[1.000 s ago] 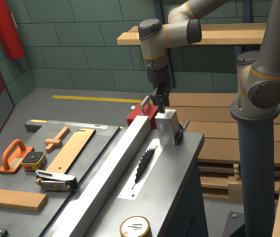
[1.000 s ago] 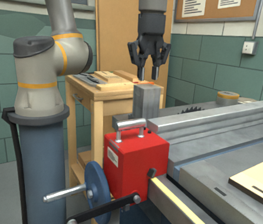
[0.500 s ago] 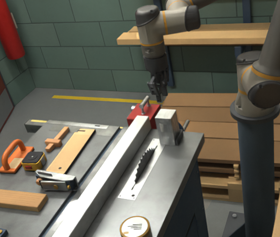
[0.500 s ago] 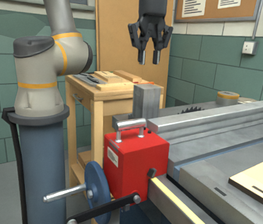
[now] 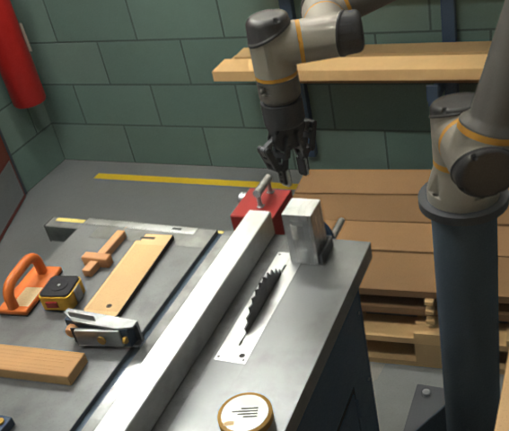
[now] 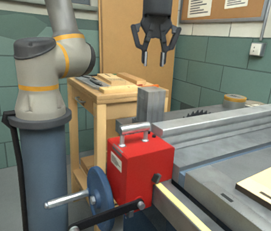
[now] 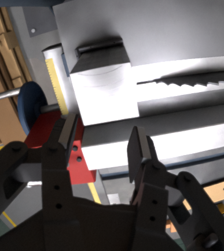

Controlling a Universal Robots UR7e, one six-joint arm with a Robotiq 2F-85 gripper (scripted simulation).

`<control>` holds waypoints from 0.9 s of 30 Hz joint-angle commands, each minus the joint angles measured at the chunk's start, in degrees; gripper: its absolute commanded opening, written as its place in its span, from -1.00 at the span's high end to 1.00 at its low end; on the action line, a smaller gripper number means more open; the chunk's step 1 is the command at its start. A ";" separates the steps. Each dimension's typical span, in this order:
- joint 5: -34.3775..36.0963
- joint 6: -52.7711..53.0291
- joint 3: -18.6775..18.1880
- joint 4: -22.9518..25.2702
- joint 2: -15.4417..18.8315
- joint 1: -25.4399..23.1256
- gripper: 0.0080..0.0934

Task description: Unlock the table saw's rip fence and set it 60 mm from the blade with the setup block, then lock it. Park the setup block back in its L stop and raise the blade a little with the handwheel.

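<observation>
The rip fence (image 5: 208,306) (image 6: 221,120) is a long silver bar lying along the saw table, left of the blade (image 5: 264,292) (image 7: 197,79). Its red lock head (image 5: 261,209) (image 6: 139,171) carries a grey lever (image 5: 262,188) (image 6: 134,129). The aluminium setup block (image 5: 304,229) (image 6: 151,105) (image 7: 104,95) stands upright at the table's far end, against a dark L stop (image 5: 326,248) and beside the fence. The blue handwheel (image 6: 100,197) (image 7: 29,107) sits below the red head on the saw's front. My gripper (image 5: 289,171) (image 6: 153,59) (image 7: 102,144) hangs above the block and the lever, open and empty.
The arm's own pedestal (image 5: 465,297) (image 6: 41,170) stands close to the saw's right side. A wooden side table (image 6: 115,91) is behind the block. A push block (image 5: 25,285), tape measure (image 5: 61,292), plane (image 5: 101,329) and wood pieces lie on the left extension.
</observation>
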State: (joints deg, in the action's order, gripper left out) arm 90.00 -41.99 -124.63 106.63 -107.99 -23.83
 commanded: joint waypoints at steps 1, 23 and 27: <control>0.00 2.29 0.03 0.02 -0.01 0.00 0.06; 0.00 57.26 0.04 0.02 -0.02 0.00 0.06; 0.00 62.15 0.04 0.02 -0.02 0.00 0.06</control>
State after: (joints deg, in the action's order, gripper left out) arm 90.00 20.37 -124.62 106.63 -108.00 -23.83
